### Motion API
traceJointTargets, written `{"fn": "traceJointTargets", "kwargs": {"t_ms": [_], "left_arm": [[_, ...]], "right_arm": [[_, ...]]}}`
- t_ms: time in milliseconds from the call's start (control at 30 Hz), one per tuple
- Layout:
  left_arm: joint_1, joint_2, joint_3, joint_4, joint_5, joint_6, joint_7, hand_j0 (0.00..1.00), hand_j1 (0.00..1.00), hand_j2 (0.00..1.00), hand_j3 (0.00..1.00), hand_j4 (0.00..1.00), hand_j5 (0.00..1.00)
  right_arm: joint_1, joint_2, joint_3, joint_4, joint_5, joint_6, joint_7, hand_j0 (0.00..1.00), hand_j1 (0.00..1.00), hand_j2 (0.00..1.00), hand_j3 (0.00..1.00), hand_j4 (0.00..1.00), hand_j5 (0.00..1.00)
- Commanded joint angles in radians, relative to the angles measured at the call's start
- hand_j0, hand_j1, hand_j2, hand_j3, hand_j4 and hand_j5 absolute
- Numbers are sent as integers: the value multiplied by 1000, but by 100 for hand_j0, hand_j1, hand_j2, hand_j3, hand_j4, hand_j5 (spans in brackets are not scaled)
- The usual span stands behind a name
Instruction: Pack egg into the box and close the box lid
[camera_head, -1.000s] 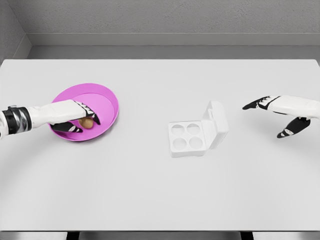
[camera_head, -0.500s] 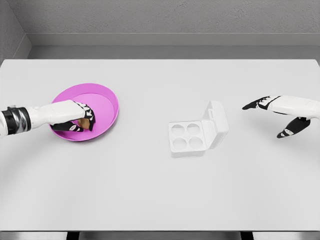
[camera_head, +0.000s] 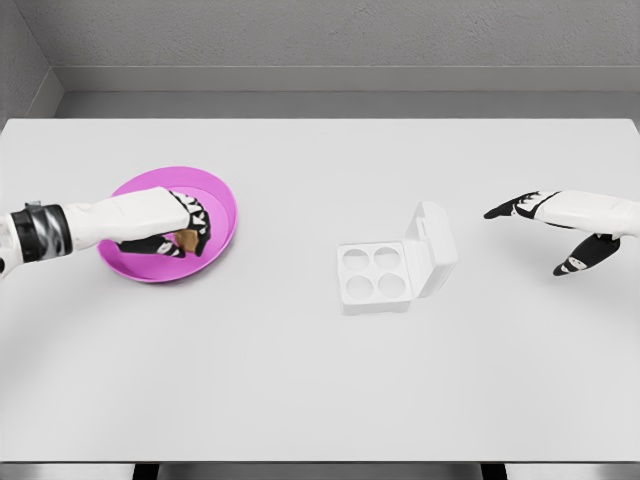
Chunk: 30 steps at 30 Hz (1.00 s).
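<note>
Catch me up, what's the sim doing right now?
The left hand is closed around a brown egg over the pink bowl on the left of the white table. The white four-cup egg box sits mid-table with its lid propped open and all four cups empty. The right hand hovers open at the right, apart from the box. So the egg is grasped, but nothing is packed and the lid is not yet closed.

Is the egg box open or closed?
Open. The box lid stands up at the right, and four empty cups show.
</note>
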Motion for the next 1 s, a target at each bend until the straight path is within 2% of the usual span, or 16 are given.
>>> {"fn": "traceJointTargets", "kwargs": {"t_ms": [0,267,467,967], "left_arm": [[0,-3,1,-35,18,3,1,34,34,34,34,34,34],[-9,-15,1,-44,18,3,1,34,34,34,34,34,34],[-12,-73,-7,-49,18,3,1,34,34,34,34,34,34],[-15,-156,-10,-82,16,3,1,34,34,34,34,34,34]], "right_arm": [[0,-2,-1,-1,-7,3,0,100,100,100,100,100,100],[0,-1,-1,-5,-7,3,0,100,100,100,100,100,100],[0,-1,1,-5,-7,3,0,100,100,100,100,100,100],[2,-2,-1,-5,-7,3,0,100,100,100,100,100,100]]}}
